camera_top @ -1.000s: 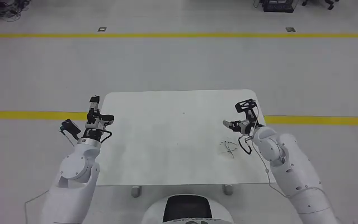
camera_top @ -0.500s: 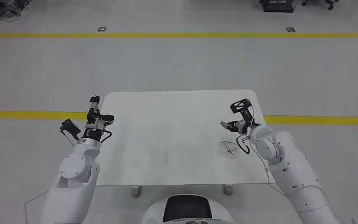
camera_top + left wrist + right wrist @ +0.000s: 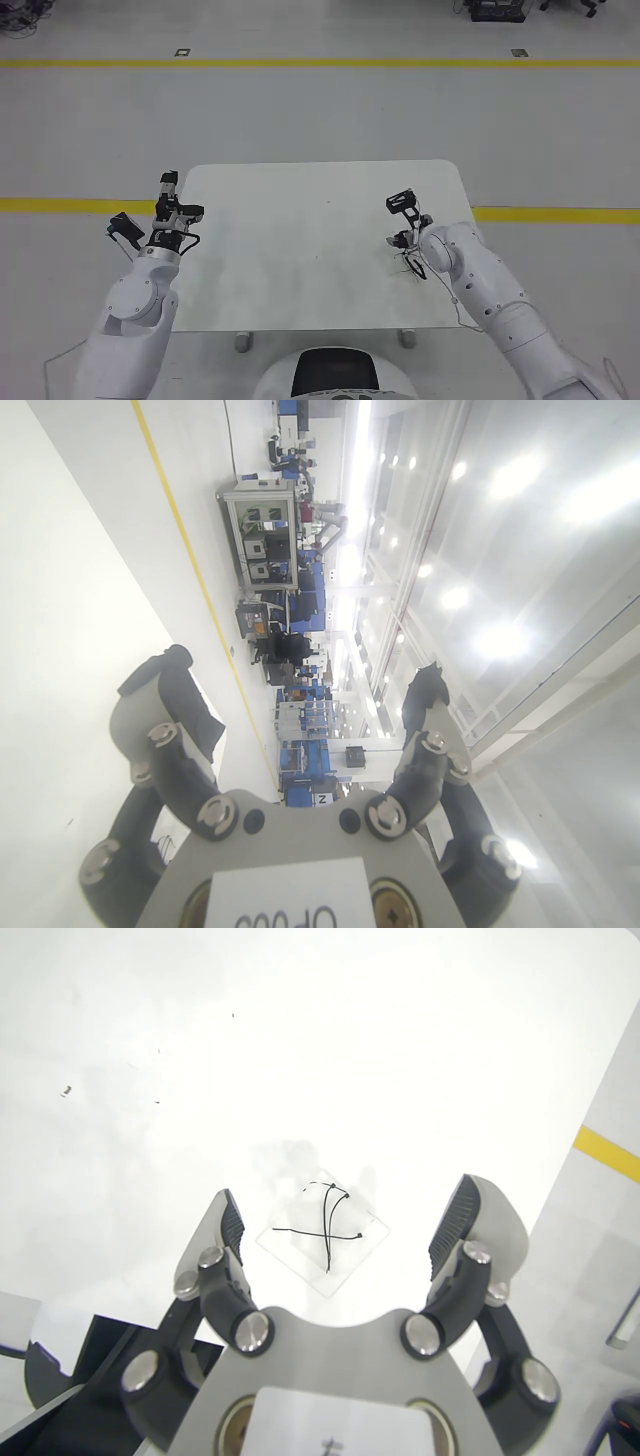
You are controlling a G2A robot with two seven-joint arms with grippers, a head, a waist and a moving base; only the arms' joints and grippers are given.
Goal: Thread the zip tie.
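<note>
White table (image 3: 300, 200) stands on a pale grey floor crossed by yellow lines (image 3: 320, 63), with an arm at each side.

On the right part of the table, near the front edge, the zip ties (image 3: 327, 1228) lie in a small crossed heap on a clear square sheet (image 3: 350, 1258). The sheet's edges are faint against the white top. The ties are thin black strands, and three small heads can be made out, though the exact count is hard to be sure of where they overlap. From above, the right forearm leaves most of the heap uncovered. What shows beside it is crossed by the arm's own dark cable.

The right gripper (image 3: 347, 1198) hangs over the table, above the ties and apart from them. Its ribbed fingers (image 3: 455, 1218) are spread wide, and the heap is seen between them.

The left gripper (image 3: 300, 665) sits at the table's left edge, well apart from the ties, and points out toward the hall. Its fingers are spread wide as well. Beyond them, benches and equipment in the hall are small but can be told apart, though the ceiling lights wash out part of the view.
</note>
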